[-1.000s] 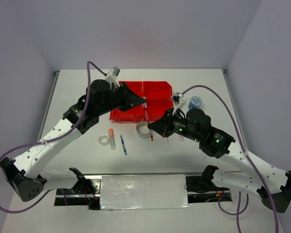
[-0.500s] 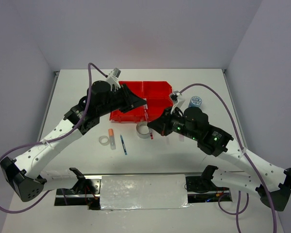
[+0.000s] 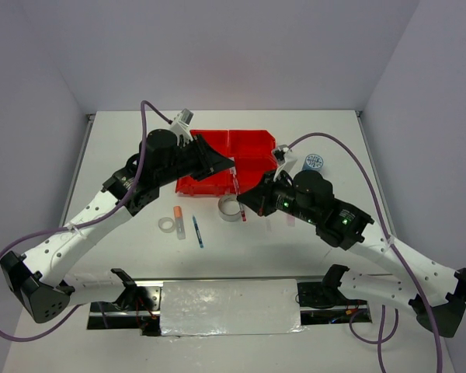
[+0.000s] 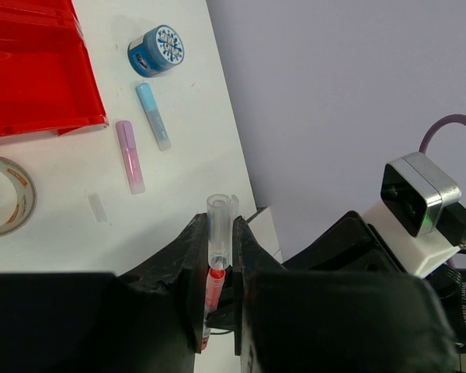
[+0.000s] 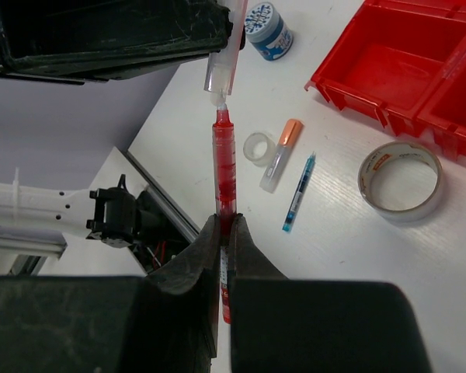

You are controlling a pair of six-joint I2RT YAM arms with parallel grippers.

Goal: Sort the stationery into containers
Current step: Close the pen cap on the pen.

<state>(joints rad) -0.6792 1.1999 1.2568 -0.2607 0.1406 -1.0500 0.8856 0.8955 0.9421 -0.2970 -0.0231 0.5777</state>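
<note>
My left gripper (image 4: 220, 227) is shut on a clear pen cap (image 4: 217, 210), held in the air in front of the red tray (image 3: 252, 144). My right gripper (image 5: 224, 227) is shut on the red pen (image 5: 224, 167), whose tip meets the cap's mouth (image 5: 220, 78). In the top view both grippers meet end to end near the tray's front edge, with the red pen (image 3: 238, 190) between them. A silvery-grey tape ring (image 3: 231, 208), a small clear tape ring (image 3: 168, 224), an orange stub (image 3: 179, 220) and a blue pen (image 3: 197, 231) lie on the table.
A blue-patterned jar (image 3: 313, 162) stands right of the tray. A pink stick (image 4: 130, 155) and a blue stick (image 4: 152, 115) lie beside it, partly under my right arm in the top view. Grey walls close in the table.
My right gripper has crept up and left with the red pen, bringing its tip to the cap. The left arm has barely moved.
</note>
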